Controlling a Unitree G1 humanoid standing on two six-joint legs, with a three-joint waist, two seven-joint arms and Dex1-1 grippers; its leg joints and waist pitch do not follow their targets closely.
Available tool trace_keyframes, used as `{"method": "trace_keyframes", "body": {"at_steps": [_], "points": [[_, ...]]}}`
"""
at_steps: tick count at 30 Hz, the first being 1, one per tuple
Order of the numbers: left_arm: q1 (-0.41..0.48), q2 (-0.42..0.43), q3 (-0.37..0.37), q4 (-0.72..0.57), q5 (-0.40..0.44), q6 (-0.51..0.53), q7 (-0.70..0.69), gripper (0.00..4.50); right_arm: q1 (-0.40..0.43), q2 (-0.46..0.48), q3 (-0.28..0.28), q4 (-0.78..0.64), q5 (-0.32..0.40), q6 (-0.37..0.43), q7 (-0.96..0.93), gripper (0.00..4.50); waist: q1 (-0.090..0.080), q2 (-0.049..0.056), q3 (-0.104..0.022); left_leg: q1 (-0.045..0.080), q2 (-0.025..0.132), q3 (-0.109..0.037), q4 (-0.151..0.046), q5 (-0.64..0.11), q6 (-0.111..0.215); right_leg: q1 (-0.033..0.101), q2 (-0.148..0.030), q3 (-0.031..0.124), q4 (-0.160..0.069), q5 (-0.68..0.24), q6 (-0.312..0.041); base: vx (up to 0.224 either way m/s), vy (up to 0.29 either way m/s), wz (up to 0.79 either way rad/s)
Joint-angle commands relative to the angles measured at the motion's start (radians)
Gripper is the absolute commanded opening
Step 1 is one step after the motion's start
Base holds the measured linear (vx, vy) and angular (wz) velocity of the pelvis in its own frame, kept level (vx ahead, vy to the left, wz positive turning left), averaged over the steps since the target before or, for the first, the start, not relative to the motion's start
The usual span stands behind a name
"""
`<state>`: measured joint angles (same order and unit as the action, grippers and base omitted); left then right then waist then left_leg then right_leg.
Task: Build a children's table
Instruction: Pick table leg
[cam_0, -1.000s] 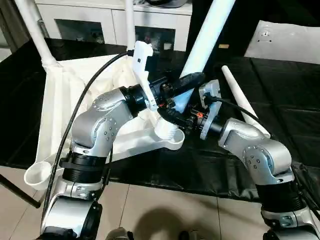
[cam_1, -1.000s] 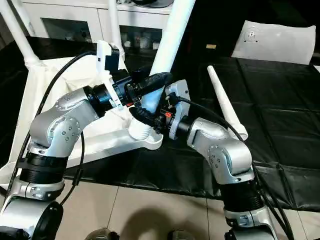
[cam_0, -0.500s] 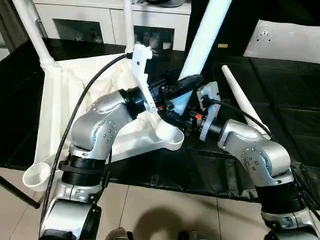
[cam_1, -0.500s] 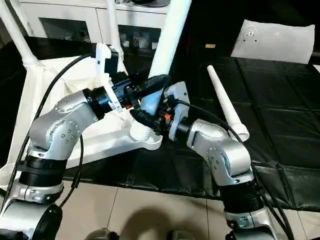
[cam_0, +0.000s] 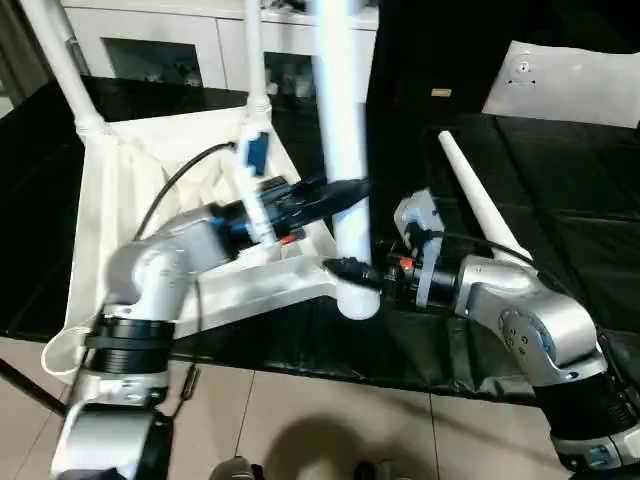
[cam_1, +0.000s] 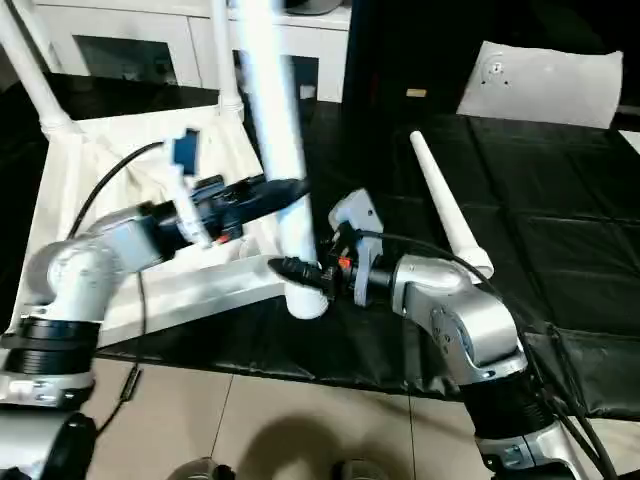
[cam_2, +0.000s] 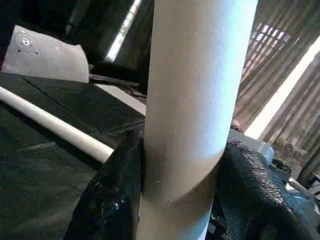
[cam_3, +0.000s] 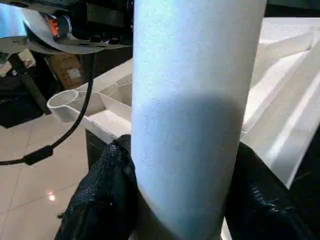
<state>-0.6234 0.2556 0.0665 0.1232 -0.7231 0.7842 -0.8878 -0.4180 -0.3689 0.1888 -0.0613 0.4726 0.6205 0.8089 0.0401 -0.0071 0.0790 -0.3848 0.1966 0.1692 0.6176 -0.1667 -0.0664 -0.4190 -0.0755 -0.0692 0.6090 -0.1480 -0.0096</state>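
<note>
The children's table lies upside down as a white top on the black cloth, with two legs standing in its far corners. A third white leg stands almost upright at the top's near right corner, its lower end at the table edge. My left gripper is shut on this leg from the left. The right gripper is shut on it lower down from the right. Black fingers flank the leg in both wrist views. A fourth leg lies loose to the right.
A white cabinet stands behind the table and a white panel lies at the back right. The top's near left corner socket hangs over the table's front edge, above the tiled floor.
The held leg has swung from leaning right to nearly upright, both grippers keeping their hold. My left arm has stretched out lower. The camera has shifted too.
</note>
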Motion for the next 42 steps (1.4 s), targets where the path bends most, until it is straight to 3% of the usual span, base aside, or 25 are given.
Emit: {"method": "trace_keyframes", "body": {"at_steps": [1, 5, 7, 12, 13, 18, 23, 24, 27, 28, 31, 37, 38, 42], "points": [[0.012, 0.000, 0.017, 0.032, -0.019, 0.016, -0.003, 2.55, 0.008, -0.018, -0.012, -0.008, -0.025, -0.040, -0.001, 1.93, 0.001, -0.012, -0.082, 0.015, 0.013, -0.002, -0.069, -0.258, 0.007, 0.048, -0.048, 0.032, -0.097, -0.505, -0.079, 0.000, 0.000, 0.00], [0.016, -0.012, 0.034, 0.052, -0.023, -0.002, 0.006, 2.55, 0.017, -0.005, -0.016, -0.002, -0.027, -0.056, -0.018, 1.93, 0.002, -0.013, -0.083, 0.013, 0.014, -0.002, -0.070, -0.250, 0.005, 0.049, -0.049, 0.033, -0.097, -0.502, -0.075, 0.000, 0.000, 0.00], [0.031, -0.009, 0.022, 0.056, 0.009, -0.065, -0.016, 2.55, 0.023, 0.004, -0.011, 0.003, -0.037, -0.066, -0.025, 1.93, 0.001, -0.013, -0.083, 0.013, 0.014, -0.003, -0.071, -0.262, 0.004, 0.049, -0.049, 0.031, -0.100, -0.515, -0.071, 0.000, 0.000, 0.00], [0.087, 0.049, -0.092, 0.038, 0.148, -0.213, -0.101, 2.54, 0.044, 0.019, 0.006, 0.003, -0.060, -0.084, -0.033, 1.92, -0.006, -0.015, -0.081, 0.013, 0.016, -0.008, -0.077, -0.286, -0.004, 0.046, -0.051, 0.033, -0.104, -0.549, -0.047, 0.000, 0.000, 0.00], [0.093, 0.052, -0.097, 0.035, 0.155, -0.232, -0.113, 2.76, 0.047, 0.019, 0.010, 0.002, -0.062, -0.086, -0.032, 1.92, -0.007, -0.014, -0.081, 0.016, 0.016, -0.007, -0.076, -0.294, -0.006, 0.044, -0.052, 0.033, -0.106, -0.557, -0.044, 0.000, 0.000, 0.00], [0.086, 0.050, -0.083, 0.048, 0.143, -0.240, -0.122, 3.15, 0.046, 0.020, 0.009, 0.006, -0.063, -0.089, -0.029, 1.92, -0.008, -0.014, -0.081, 0.018, 0.019, -0.007, -0.077, -0.309, -0.008, 0.043, -0.050, 0.034, -0.099, -0.514, -0.079, 0.000, 0.000, 0.00], [0.091, 0.036, -0.065, 0.054, 0.105, -0.199, -0.113, 3.37, 0.046, 0.028, 0.001, 0.008, -0.073, -0.101, -0.037, 1.92, -0.008, -0.013, -0.082, 0.018, 0.018, -0.006, -0.076, -0.313, -0.010, 0.044, -0.051, 0.034, -0.099, -0.528, -0.078, 0.000, 0.000, 0.00], [0.107, 0.022, -0.064, 0.038, 0.102, -0.172, -0.073, 3.70, 0.044, 0.041, -0.008, 0.014, -0.077, -0.113, -0.060, 1.92, -0.008, -0.013, -0.082, 0.017, 0.018, -0.007, -0.075, -0.314, -0.014, 0.044, -0.051, 0.034, -0.098, -0.525, -0.083, 0.000, 0.000, 0.00], [0.117, -0.004, -0.052, 0.030, 0.103, -0.174, -0.021, 3.77, 0.040, 0.057, -0.015, 0.023, -0.091, -0.130, -0.092, 1.92, -0.009, -0.014, -0.082, 0.018, 0.018, -0.007, -0.075, -0.316, -0.012, 0.042, -0.050, 0.033, -0.099, -0.522, -0.084, 0.000, 0.000, 0.00], [0.118, -0.036, -0.028, 0.029, 0.102, -0.183, 0.047, 4.06, 0.037, 0.071, -0.019, 0.030, -0.103, -0.143, -0.121, 1.92, -0.010, -0.012, -0.081, 0.017, 0.018, -0.006, -0.075, -0.318, -0.014, 0.043, -0.049, 0.033, -0.099, -0.517, -0.086, 0.000, 0.000, 0.00], [0.118, -0.069, -0.004, 0.022, 0.100, -0.195, 0.109, 4.18, 0.035, 0.088, -0.023, 0.038, -0.118, -0.158, -0.154, 1.92, -0.010, -0.015, -0.082, 0.018, 0.016, -0.005, -0.073, -0.320, -0.013, 0.042, -0.048, 0.031, -0.103, -0.520, -0.087, 0.000, 0.000, 0.00], [0.129, -0.152, -0.015, -0.054, 0.182, -0.255, 0.280, 4.19, 0.042, 0.166, -0.008, 0.057, -0.177, -0.220, -0.256, 1.92, -0.014, -0.018, -0.082, 0.014, 0.018, -0.008, -0.075, -0.318, -0.010, 0.043, -0.047, 0.030, -0.106, -0.538, -0.053, 0.000, 0.000, 0.00], [0.127, -0.159, -0.013, -0.057, 0.186, -0.258, 0.294, 3.92, 0.042, 0.171, -0.006, 0.060, -0.180, -0.224, -0.261, 1.92, -0.015, -0.018, -0.083, 0.012, 0.017, -0.007, -0.075, -0.317, -0.009, 0.043, -0.047, 0.030, -0.105, -0.534, -0.052, 0.000, 0.000, 0.00], [0.130, -0.179, -0.071, -0.106, 0.271, -0.316, 0.363, 3.73, 0.038, 0.211, 0.001, 0.084, -0.210, -0.254, -0.318, 1.92, -0.016, -0.016, -0.083, 0.013, 0.017, -0.008, -0.076, -0.324, -0.009, 0.040, -0.046, 0.031, -0.105, -0.528, -0.040, 0.000, 0.000, 0.00]]}}
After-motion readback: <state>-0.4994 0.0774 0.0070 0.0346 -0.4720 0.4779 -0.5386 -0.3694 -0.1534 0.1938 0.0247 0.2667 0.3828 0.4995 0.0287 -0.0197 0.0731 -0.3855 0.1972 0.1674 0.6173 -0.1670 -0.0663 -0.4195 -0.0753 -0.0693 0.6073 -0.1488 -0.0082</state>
